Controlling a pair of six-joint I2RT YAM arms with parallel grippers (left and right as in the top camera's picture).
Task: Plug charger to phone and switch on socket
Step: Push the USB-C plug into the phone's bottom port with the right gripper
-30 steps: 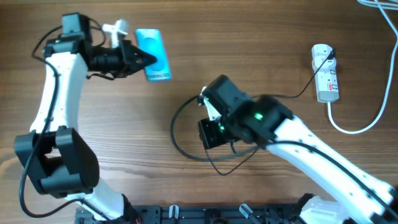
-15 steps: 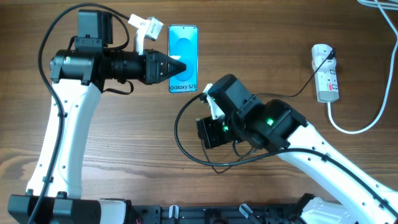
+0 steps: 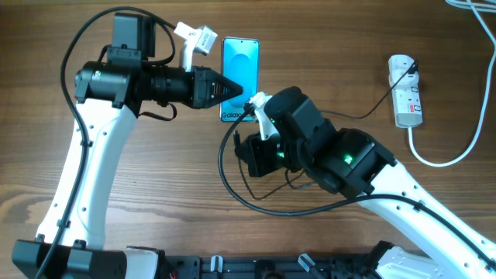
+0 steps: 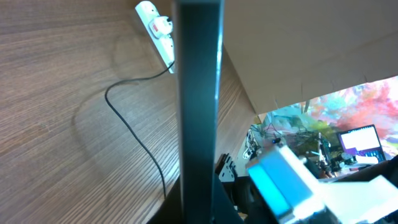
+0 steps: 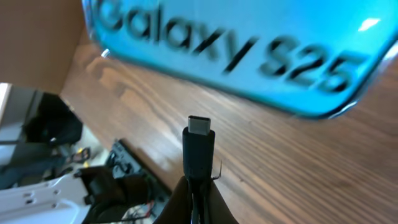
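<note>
My left gripper [image 3: 231,87] is shut on the phone [image 3: 240,60] and holds it above the table, cyan screen up and "Galaxy S25" end toward me. In the left wrist view the phone [image 4: 199,93] shows edge-on as a dark bar rising from the jaws [image 4: 200,210]. My right gripper [image 3: 254,105] is shut on the charger plug. In the right wrist view the plug [image 5: 199,144] stands upright in the jaws [image 5: 199,198], its metal tip just below the phone's bottom edge [image 5: 249,43], not touching. The white socket [image 3: 405,91] lies at the far right with a white plug in it.
The charger's black cable [image 3: 229,180] loops on the wood under my right arm and runs to the socket; it also shows in the left wrist view [image 4: 138,127] with the socket [image 4: 157,26]. The socket's white lead [image 3: 463,151] curves along the right edge.
My left arm carried the phone to the right and turned it lengthwise. My right gripper moved up with the plug, close to the phone's bottom end.
</note>
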